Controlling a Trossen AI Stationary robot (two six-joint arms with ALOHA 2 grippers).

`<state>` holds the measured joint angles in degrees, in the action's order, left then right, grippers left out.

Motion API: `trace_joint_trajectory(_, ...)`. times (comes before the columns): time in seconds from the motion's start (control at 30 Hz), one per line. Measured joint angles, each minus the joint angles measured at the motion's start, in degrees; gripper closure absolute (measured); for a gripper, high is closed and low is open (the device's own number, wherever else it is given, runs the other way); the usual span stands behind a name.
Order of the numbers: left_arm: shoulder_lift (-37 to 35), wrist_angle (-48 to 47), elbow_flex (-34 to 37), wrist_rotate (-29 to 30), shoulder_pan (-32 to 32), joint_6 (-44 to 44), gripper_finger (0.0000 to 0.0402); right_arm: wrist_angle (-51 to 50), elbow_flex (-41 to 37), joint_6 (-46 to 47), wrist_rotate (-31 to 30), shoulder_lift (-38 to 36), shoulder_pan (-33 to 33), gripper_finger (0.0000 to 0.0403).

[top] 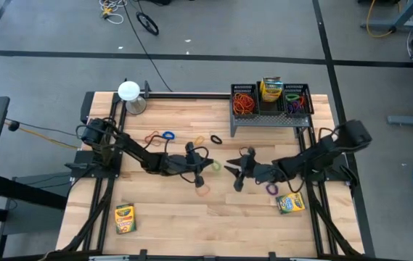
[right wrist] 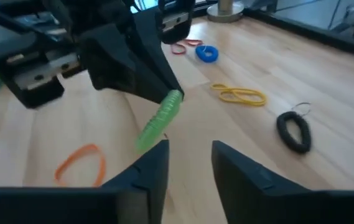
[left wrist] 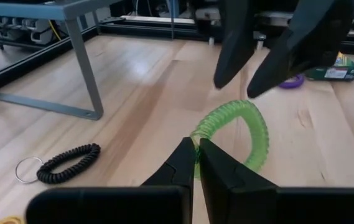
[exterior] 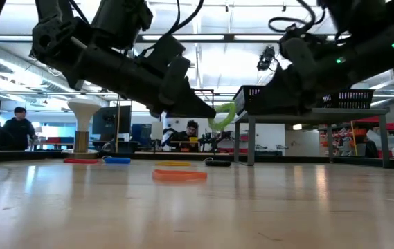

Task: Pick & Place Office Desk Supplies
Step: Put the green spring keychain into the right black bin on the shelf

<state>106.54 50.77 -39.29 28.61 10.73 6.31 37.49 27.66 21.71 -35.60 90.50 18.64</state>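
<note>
Over the middle of the worktop (top: 191, 217) the two arms meet tip to tip. The left gripper (left wrist: 196, 152) has its fingers pinched shut on a green coiled band (left wrist: 246, 127), holding it up off the wood. The right gripper (right wrist: 189, 149) faces it from the other side with its fingers a narrow gap apart; the green band hangs just ahead of them and they are not touching it.

On the wood below lies an orange band (exterior: 179, 175), and a purple band (top: 271, 188) sits just beside the right arm. Farther back lie a yellow band (right wrist: 239, 94), a black coiled band with a key ring (right wrist: 293, 130), a blue band (right wrist: 207, 53) and a red one (right wrist: 178, 48).

One crayon box (top: 124, 217) lies near the front left, another (top: 290, 202) near the front right beside the right arm. At the far right stands a black wire-mesh rack (top: 270, 109) holding orange bands, a third crayon box and more bands. A white round-topped object (top: 130, 92) stands at the far left.
</note>
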Motion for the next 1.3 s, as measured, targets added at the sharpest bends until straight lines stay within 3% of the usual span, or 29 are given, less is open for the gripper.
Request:
trace_joint_trajectory(0.17,0.0,0.1,0.0,0.1,-0.4,-1.5,0.0386,4.4,0.0,2.6,6.9,1.4,-3.1,0.024)
trace_joint_trajectory(0.3,0.0,0.5,0.0,-0.1,-1.1,-1.6,0.0386,4.6,0.0,3.1,7.3,1.4,-4.7,0.0234)
trace_joint_trajectory(0.73,0.0,1.4,0.0,-0.5,-2.3,-2.7,0.0385,6.8,0.0,5.0,7.6,1.4,-6.7,0.0254)
trace_joint_trajectory(0.9,0.0,1.4,0.0,-0.6,-2.2,-3.2,0.0385,6.9,0.0,6.0,10.7,1.5,-8.3,0.0254)
trace_joint_trajectory(1.17,0.0,1.2,-0.1,-0.6,-2.2,-3.2,0.0385,13.6,0.2,5.4,13.1,8.1,-8.7,0.0258)
trace_joint_trajectory(1.3,0.0,1.1,-0.1,-0.6,-2.1,-3.2,0.0384,18.5,0.2,2.8,13.0,10.0,-8.7,0.0287)
